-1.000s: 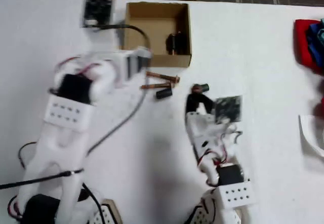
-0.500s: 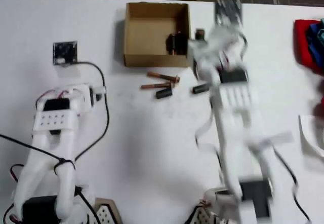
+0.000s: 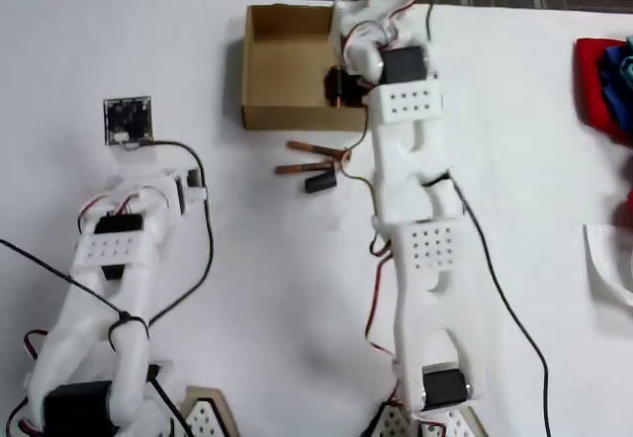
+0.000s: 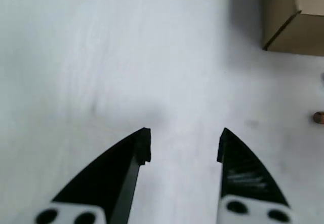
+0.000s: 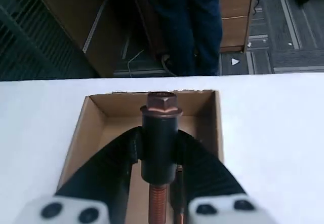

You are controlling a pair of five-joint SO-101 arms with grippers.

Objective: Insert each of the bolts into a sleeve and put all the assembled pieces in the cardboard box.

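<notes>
Half a second ago the right arm was a blur beside the right wall of the open brown cardboard box [image 3: 292, 118]. It is now stretched out over that box, which sits at the middle of the far edge of the white table [image 3: 247, 289]. The left arm has barely shifted since then and lies drawn back toward the near left corner.

The right gripper [image 5: 158, 135] is closed around an assembled piece [image 5: 158, 150] — a short black cylindrical sleeve with a copper bolt through it. The bolt's flanged hexagonal head sits on the sleeve's upper end, and its threaded shank sticks out of the lower end. The piece stands upright in the gripper, held over the box's opening.

The left gripper [image 4: 185, 143] is parted wide with nothing between its black fingers, over bare table not far from a corner of the box.

Two loose copper bolts [image 3: 316, 148] and one loose black sleeve [image 3: 319, 181] lie on the table just in front of the box's near wall — by its right corner.
</notes>
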